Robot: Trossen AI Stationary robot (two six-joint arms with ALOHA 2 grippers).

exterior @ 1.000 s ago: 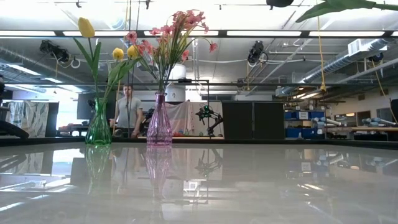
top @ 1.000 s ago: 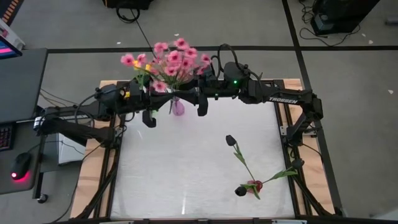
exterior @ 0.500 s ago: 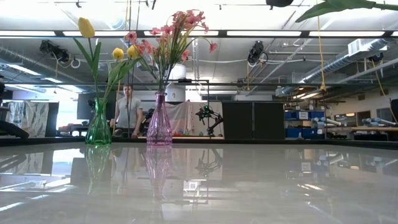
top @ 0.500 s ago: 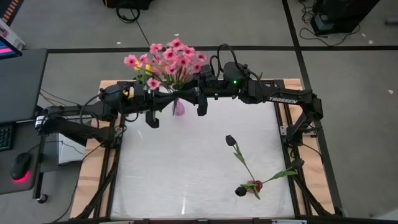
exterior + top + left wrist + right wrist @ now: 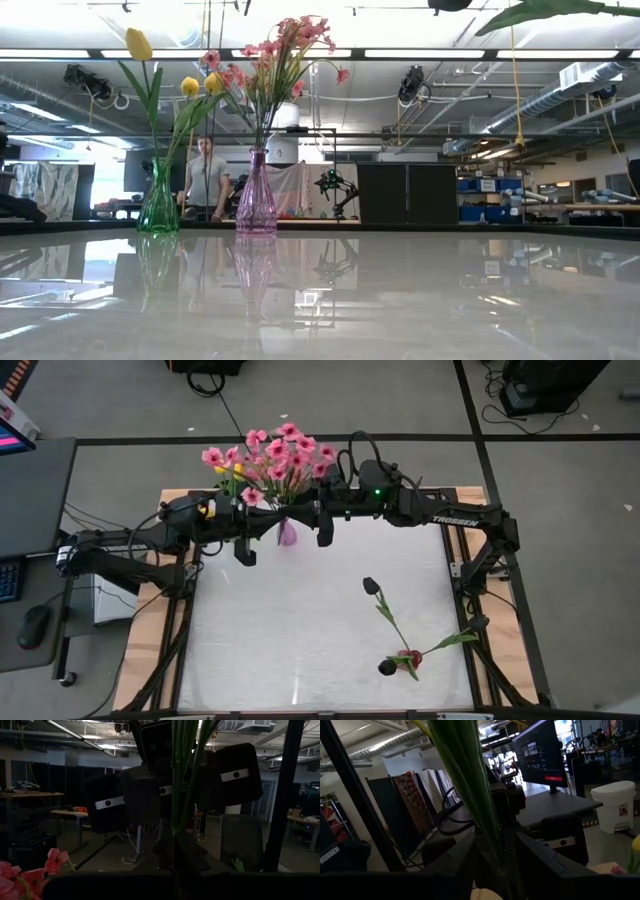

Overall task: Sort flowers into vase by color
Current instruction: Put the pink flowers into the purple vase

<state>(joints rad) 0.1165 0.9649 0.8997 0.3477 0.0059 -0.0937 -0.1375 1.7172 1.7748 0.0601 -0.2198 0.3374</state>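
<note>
Pink flowers (image 5: 272, 458) stand in the pink vase (image 5: 287, 533) at the table's far edge, and a separate bunch of green stems (image 5: 181, 775) rises between my two grippers. My left gripper (image 5: 265, 519) comes in from the left and is shut on the stems. My right gripper (image 5: 304, 516) faces it from the right and is partly open around the same bunch (image 5: 470, 790). Yellow tulips (image 5: 138, 44) stand in a green vase (image 5: 158, 200) beside the pink vase (image 5: 256, 195). Neither gripper shows in the low view. Dark tulips (image 5: 372, 586) stand in a red vase at the near right. My left gripper pinches the separate bunch's green stems (image 5: 173, 827) between its two fingers. It reaches in about level from the table's left, across the upright stems. The fingers are dark, so how many stems it has cannot be told. My right gripper has the bundle of stems (image 5: 492, 847) between its two fingers (image 5: 540, 865), coming about level from the table's right and across them. The stems stand upright and run on up past the fingers.
Three dark tulips stand in a red vase near the right front. The white tabletop (image 5: 270, 640) spreads out before the vases. A person (image 5: 205, 178) stands in the room beyond.
The pink blossoms have shifted a little in the high view and stand slightly closer together. Both grippers keep their places, and the left keeps its hold.
</note>
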